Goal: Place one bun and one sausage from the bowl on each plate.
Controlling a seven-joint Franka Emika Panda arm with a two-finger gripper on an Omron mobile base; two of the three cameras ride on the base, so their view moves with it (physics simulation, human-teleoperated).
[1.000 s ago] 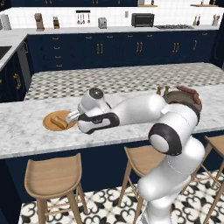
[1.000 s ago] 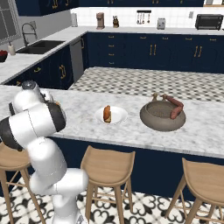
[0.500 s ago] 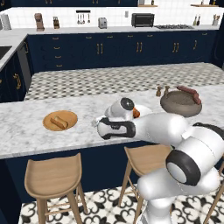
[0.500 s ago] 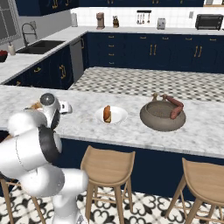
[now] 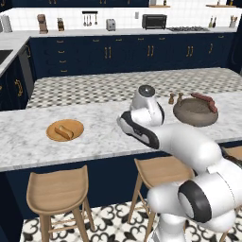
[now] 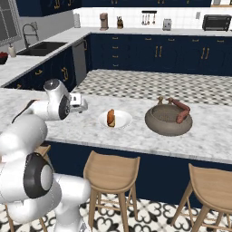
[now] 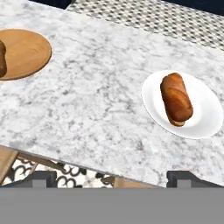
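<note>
The gripper (image 7: 111, 177) hangs above the marble counter (image 7: 92, 105) with its two dark fingertips (image 7: 37, 178) spread as wide as they go, nothing between them and nothing touched. In the hand view, the white plate (image 7: 205, 116) lies ahead of the hand and to the right, carrying one bun (image 7: 176, 99) set lengthwise near its middle. The wooden plate (image 7: 26, 52) sits further ahead at the left edge, with another bun (image 7: 2, 59) partly cut off by the frame. In the right base view the hand (image 6: 78, 103) hovers just left of the white plate, and the stone bowl (image 6: 168, 121), with sausages (image 6: 182, 111) resting across its rim, stands beyond that plate, well apart from the hand.
</note>
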